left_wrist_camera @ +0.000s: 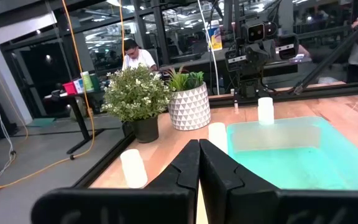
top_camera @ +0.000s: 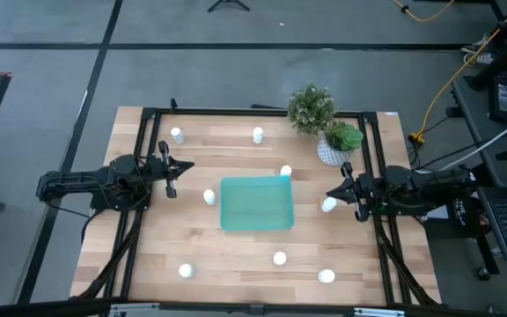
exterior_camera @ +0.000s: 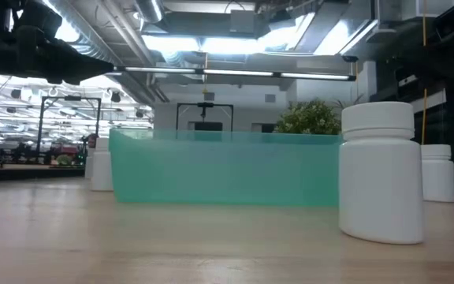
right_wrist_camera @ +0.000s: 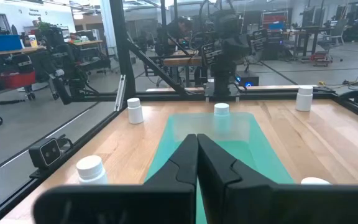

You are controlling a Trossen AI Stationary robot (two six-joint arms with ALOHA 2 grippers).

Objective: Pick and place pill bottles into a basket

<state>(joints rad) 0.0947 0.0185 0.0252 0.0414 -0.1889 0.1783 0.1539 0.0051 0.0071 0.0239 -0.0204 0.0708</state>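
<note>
The teal tray [top_camera: 255, 203] lies at the table's middle; it also shows in the low view [exterior_camera: 227, 170]. Small white pill bottles stand upright on the table around it: at the far side [top_camera: 176, 135] [top_camera: 258, 135], at the tray's far right corner [top_camera: 286, 172], left of it [top_camera: 209, 197], right of it [top_camera: 328, 205], and three near the front edge [top_camera: 186, 271] [top_camera: 279, 258] [top_camera: 326, 276]. My left gripper [top_camera: 170, 167] hovers left of the tray, shut and empty [left_wrist_camera: 199, 155]. My right gripper [top_camera: 349, 190] hovers right of the tray, just beside the right-hand bottle, shut and empty [right_wrist_camera: 197, 149].
A leafy plant in a dark pot [top_camera: 311, 107] and a white patterned pot [top_camera: 333, 150] with a green plant stand at the table's far right. A black frame [top_camera: 148, 114] runs along the table's edges. A person [left_wrist_camera: 135, 56] sits in the room beyond the table.
</note>
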